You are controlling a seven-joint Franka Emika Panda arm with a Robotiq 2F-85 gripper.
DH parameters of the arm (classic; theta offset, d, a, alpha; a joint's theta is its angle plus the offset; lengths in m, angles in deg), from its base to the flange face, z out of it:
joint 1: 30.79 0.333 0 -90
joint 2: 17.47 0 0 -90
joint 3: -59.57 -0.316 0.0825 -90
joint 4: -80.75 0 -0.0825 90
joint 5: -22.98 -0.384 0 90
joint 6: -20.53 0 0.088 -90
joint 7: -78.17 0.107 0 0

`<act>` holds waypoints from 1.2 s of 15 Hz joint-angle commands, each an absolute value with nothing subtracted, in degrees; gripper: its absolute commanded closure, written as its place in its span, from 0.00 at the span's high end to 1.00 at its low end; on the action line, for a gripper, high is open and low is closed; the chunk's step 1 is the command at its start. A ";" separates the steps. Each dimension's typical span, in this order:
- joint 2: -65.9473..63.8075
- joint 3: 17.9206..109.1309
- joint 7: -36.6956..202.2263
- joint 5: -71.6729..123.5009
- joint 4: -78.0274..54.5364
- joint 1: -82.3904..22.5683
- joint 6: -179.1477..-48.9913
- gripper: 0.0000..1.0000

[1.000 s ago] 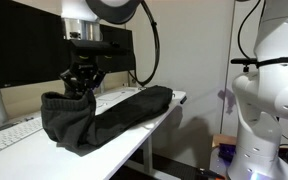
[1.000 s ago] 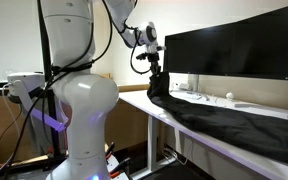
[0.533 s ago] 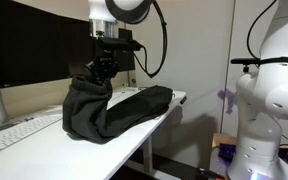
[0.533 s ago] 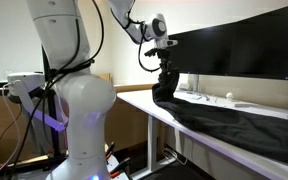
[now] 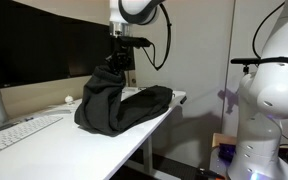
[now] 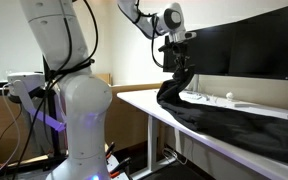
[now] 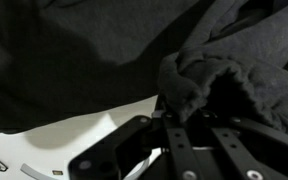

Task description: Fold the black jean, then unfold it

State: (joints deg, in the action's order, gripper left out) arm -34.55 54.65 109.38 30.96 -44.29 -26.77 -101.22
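Observation:
The black jean [image 5: 119, 105] lies on the white desk [image 5: 44, 140] in front of the monitors. One end is lifted into a raised hump. My gripper [image 5: 115, 62] is shut on that lifted end and holds it above the desk. In the exterior view from the desk's end, the gripper [image 6: 179, 62] hangs over the jean [image 6: 224, 118], which stretches away along the desk. In the wrist view the fingers [image 7: 196, 122] pinch a bunched fold of dark cloth [image 7: 209, 85], with more cloth spread below.
A black monitor [image 5: 34, 55] stands behind the jean, with a white keyboard [image 5: 14, 130] on the desk. The white base of my own arm [image 5: 274, 100] stands beside the desk. The desk edge [image 6: 159, 112] drops to the floor.
My gripper has carried the held end of the jean along the desk over the rest of the cloth and raised it. The hump of cloth moved with it.

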 commanded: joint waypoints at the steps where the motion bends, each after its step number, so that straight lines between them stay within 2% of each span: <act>1: -37.64 56.84 103.63 29.96 -46.08 -30.29 -102.00 0.06; 11: -45.99 68.79 83.21 30.72 -46.42 -38.65 -97.59 0.06; 18: -42.20 80.60 65.82 29.51 -41.81 -42.97 -93.89 0.05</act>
State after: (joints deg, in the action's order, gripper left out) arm -45.00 77.95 72.02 30.98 -44.19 -41.81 -95.66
